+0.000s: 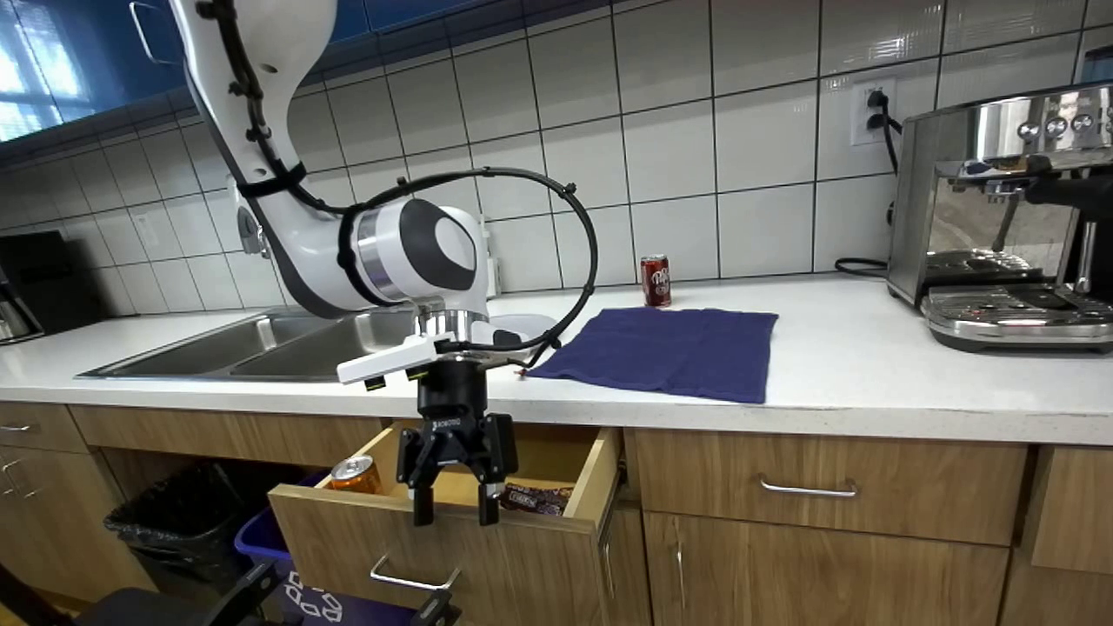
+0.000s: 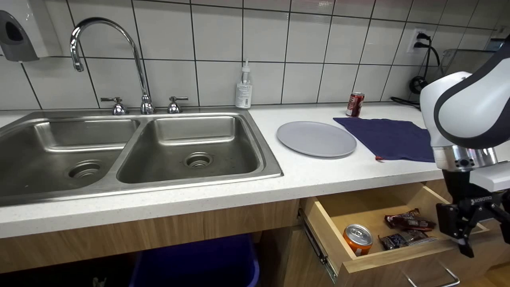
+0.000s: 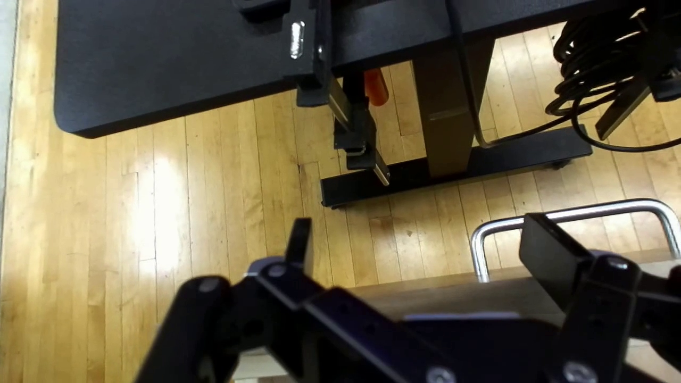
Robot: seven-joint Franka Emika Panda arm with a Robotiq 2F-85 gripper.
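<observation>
Black fingers (image 3: 552, 255) loom closest in the wrist view, spread wide and holding nothing. Largest beyond them is the white bench (image 1: 852, 365), with the robot arm (image 1: 317, 252) bent down past its front edge and a steel sink (image 2: 269, 163) let into its top. Below that edge the drawer (image 1: 522, 556) stands pulled out, nearest of all to the fingers: they hang at its front, on the outer side (touching or just clear, I cannot tell). Its front's long axis runs roughly parallel to the line from fingertip to fingertip. On the bench a blue cloth (image 1: 669, 348) shows in both exterior views, whereas the grey plate (image 2: 316, 137) shows whole in an exterior view but is largely covered by the arm elsewhere. The handle (image 3: 601, 209), plain in the wrist view, sits lower than the fingers and off toward the sink, lying along the drawer's front. Inside the drawer, whose contents the wrist view leaves out, an orange can (image 2: 358, 239) stands upright, and snack bars (image 2: 422, 224) in dark wrappers lie beside it, toward the middle.
</observation>
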